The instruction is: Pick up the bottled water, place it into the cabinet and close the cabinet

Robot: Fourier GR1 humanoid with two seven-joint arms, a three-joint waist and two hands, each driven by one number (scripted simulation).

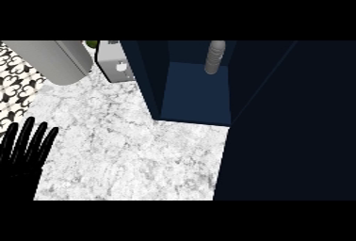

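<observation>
Bottled water (214, 57): upright inside open navy cabinet (198, 94), at back. L hand (26, 143): fingers straight, resting at left edge. R hand: not visible.

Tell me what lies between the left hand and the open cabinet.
In the head view, only bare marble counter lies between the left hand and the dark blue cabinet. The grey bottle stands inside it.

We see only one part of the robot's body: a hand (26, 146) at the left edge of the head view. It is wholly black, matte, with no markings, screws or cables that we can make out. Its fingers (36, 139) are long, slim and rounded at the tips, with narrow gaps between them. We cannot tell palm from wrist; both merge into black.
</observation>
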